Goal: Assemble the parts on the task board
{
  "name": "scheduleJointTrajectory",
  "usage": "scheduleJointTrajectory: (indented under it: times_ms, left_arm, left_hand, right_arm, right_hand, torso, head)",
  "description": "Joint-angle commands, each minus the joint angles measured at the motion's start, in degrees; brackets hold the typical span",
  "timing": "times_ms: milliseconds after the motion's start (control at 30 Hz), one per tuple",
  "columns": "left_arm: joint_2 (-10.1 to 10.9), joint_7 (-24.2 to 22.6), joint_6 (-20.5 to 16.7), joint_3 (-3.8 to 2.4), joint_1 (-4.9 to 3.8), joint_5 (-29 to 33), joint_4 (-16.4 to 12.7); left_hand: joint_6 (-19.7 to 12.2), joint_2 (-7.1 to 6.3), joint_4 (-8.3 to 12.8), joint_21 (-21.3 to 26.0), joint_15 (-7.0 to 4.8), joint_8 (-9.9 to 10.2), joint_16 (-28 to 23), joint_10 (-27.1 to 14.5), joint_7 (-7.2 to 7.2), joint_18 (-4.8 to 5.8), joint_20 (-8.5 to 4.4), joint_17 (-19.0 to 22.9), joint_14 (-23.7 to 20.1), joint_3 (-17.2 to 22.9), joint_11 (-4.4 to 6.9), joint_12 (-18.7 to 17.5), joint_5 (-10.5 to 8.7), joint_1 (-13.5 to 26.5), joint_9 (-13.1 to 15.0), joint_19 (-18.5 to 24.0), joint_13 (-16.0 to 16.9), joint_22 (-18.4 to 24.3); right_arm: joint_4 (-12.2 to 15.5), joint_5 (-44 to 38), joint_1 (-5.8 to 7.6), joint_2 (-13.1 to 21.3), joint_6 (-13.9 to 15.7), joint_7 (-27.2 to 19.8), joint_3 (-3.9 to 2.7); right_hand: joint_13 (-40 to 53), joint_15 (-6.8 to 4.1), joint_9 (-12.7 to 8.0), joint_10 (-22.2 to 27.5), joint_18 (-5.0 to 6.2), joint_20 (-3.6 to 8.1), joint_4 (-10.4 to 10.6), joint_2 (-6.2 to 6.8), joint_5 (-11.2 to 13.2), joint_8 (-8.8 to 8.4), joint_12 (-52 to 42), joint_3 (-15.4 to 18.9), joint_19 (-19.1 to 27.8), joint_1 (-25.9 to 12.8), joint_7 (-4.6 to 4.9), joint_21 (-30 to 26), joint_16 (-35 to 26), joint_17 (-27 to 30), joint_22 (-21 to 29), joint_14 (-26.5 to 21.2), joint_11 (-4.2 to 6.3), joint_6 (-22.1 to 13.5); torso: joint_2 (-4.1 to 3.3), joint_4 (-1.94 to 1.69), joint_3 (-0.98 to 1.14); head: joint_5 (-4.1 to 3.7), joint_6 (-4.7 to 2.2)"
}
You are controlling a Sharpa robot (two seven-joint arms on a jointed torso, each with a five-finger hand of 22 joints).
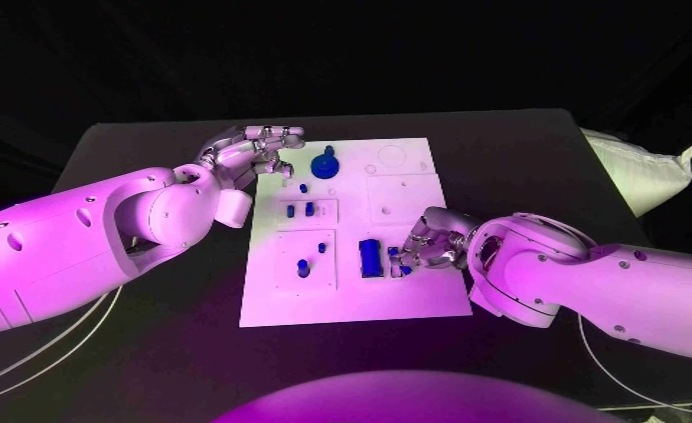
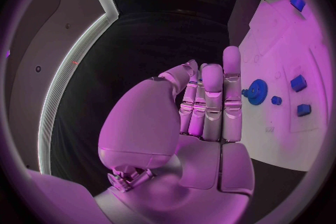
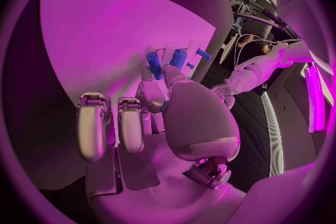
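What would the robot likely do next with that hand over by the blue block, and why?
Probably close the right hand on the blue block and lift it. The hand sits right beside the block at the task board edge, while the left hand waits near the blue gear, holding nothing.

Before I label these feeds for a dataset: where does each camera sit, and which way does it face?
Head view: on the head, looking down at the task board; both arms, left hand, right hand.
Left wrist view: behind the left hand, facing the board's blue gear.
Right wrist view: behind the right hand, facing the board.
Shared: head and left wrist views show the gear.
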State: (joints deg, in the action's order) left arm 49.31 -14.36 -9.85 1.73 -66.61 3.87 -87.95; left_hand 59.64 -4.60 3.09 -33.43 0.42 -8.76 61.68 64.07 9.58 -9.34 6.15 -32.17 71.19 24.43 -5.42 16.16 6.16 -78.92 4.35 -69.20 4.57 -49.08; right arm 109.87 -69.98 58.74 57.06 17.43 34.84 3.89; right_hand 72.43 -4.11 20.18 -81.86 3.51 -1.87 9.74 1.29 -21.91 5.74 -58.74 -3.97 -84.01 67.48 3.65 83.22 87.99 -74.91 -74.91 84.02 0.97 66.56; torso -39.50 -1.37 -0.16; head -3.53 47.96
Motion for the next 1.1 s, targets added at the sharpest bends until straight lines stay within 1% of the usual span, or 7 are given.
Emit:
scheduleJointTrajectory:
  times_ms: [33, 133, 433, 700, 800, 967, 1100]
  left_arm:
    - [-0.05, -0.21, 1.14, -0.03, -0.02, -0.15, -0.16]
    - [-0.04, -0.16, 1.17, -0.03, -0.02, -0.15, -0.18]
    - [0.0, -0.03, 1.23, -0.03, -0.02, -0.18, -0.21]
    - [0.03, 0.08, 1.26, -0.03, -0.02, -0.24, -0.22]
    - [0.04, 0.1, 1.27, -0.03, -0.02, -0.26, -0.21]
    - [0.04, 0.09, 1.28, -0.03, -0.02, -0.29, -0.24]
    - [0.04, 0.1, 1.26, -0.03, -0.02, -0.34, -0.27]
  left_hand:
    - [0.15, 0.09, 0.27, 0.29, 0.04, -0.32, 0.05, -0.32, -0.02, -1.13, 0.04, 0.04, -0.44, -0.13, 0.15, 0.23, 0.16, -0.01, -0.05, -0.12, -0.06, 0.04]
    - [0.15, 0.09, 0.27, 0.29, 0.04, -0.32, 0.05, -0.32, -0.02, -1.13, 0.04, 0.04, -0.44, -0.13, 0.15, 0.23, 0.16, -0.01, -0.05, -0.12, -0.06, 0.04]
    - [0.11, 0.07, 0.25, 0.3, 0.05, -0.31, 0.05, -0.38, 0.01, -1.12, 0.04, 0.1, -0.46, -0.17, 0.13, 0.23, 0.15, 0.06, -0.06, -0.13, -0.08, 0.04]
    - [0.11, 0.07, 0.25, 0.3, 0.05, -0.31, 0.05, -0.38, 0.01, -1.12, 0.04, 0.1, -0.46, -0.17, 0.13, 0.23, 0.15, 0.06, -0.06, -0.13, -0.08, 0.04]
    - [0.11, 0.07, 0.25, 0.3, 0.05, -0.31, 0.05, -0.38, 0.01, -1.12, 0.04, 0.1, -0.46, -0.17, 0.13, 0.23, 0.15, 0.06, -0.06, -0.13, -0.08, 0.04]
    - [0.11, 0.07, 0.25, 0.3, 0.05, -0.31, 0.05, -0.38, 0.01, -1.12, 0.04, 0.1, -0.46, -0.17, 0.13, 0.23, 0.15, 0.06, -0.06, -0.13, -0.08, 0.04]
    - [0.09, 0.1, 0.23, 0.32, 0.07, -0.31, 0.0, -0.41, 0.0, -1.12, 0.05, 0.23, -0.51, -0.19, 0.13, 0.25, 0.16, 0.11, -0.07, -0.12, -0.1, 0.04]
  right_arm:
    - [0.03, -0.94, -0.07, -0.22, -2.01, 0.0, 0.01]
    - [0.03, -0.98, -0.08, -0.3, -1.92, -0.05, 0.01]
    - [0.14, -1.07, -0.08, -0.39, -1.78, -0.23, 0.01]
    - [0.38, -1.2, -0.09, -0.33, -1.76, -0.37, 0.01]
    - [0.51, -1.46, -0.09, -0.29, -1.42, -0.39, 0.01]
    - [0.55, -1.8, -0.1, -0.27, -1.17, -0.37, 0.01]
    - [0.46, -2.4, -0.1, -0.25, -1.24, -0.27, 0.01]
  right_hand:
    - [-0.1, -0.57, 0.14, -0.44, -1.01, 0.43, 0.54, 0.1, 0.63, 0.18, 0.14, 0.14, -1.59, -0.96, -0.11, 0.44, 0.26, -12.3, -3.9, 5.39, -0.03, 0.51]
    - [-0.11, -0.63, 0.31, -0.7, -1.08, 0.5, 1.43, -0.17, 0.67, 0.4, 0.03, 0.62, -1.72, -2.04, -0.22, 0.6, 0.39, -12.5, -4.2, 5.44, 0.04, 0.8]
    - [0.18, -0.83, 0.63, -1.29, -1.2, 0.65, 2.62, -0.82, 0.3, 0.84, -0.69, 1.27, -1.97, -3.31, -0.52, 0.94, 0.71, -13.02, -4.78, 5.55, 0.29, 1.39]
    - [0.41, -0.95, 0.83, -1.61, -1.24, 0.73, 3.21, -1.02, 0.33, 1.11, -1.19, 1.72, -2.05, -3.96, -0.71, 1.05, 0.8, -13.16, -4.97, 5.58, 0.45, 1.75]
    - [1.99, -1.07, 1.04, -2.27, -1.25, 0.81, 3.38, -1.19, 0.32, 1.51, -3.91, 1.88, -2.1, -4.08, -0.97, 1.1, 0.83, -13.21, -5.06, 5.59, 0.63, 2.4]
    - [2.39, -1.27, 1.22, -2.45, -1.26, 0.96, 3.14, -1.62, 0.41, 1.77, -4.48, 1.71, -2.13, -3.51, -1.22, 1.15, 0.84, -13.22, -5.14, 5.59, 0.85, 2.76]
    - [2.45, -1.47, 1.35, -2.45, -1.26, 1.2, 1.73, -2.26, 1.55, 1.82, -4.37, 0.87, -2.14, -1.42, -1.4, 1.15, 0.81, -13.18, -5.16, 5.58, 1.05, 2.65]
  torso:
    - [-0.02, -0.01, -0.02]
    - [-0.02, 0.0, -0.01]
    - [-0.03, -0.03, -0.02]
    - [-0.03, -0.01, 0.0]
    - [-0.01, -0.01, 0.02]
    - [-0.02, 0.01, -0.01]
    - [-0.02, 0.01, -0.02]
  head:
    - [0.03, 0.05]
    - [0.06, 0.03]
    - [0.1, 0.11]
    - [0.2, 0.27]
    - [0.2, 0.27]
    - [0.17, 0.26]
    - [0.12, 0.31]
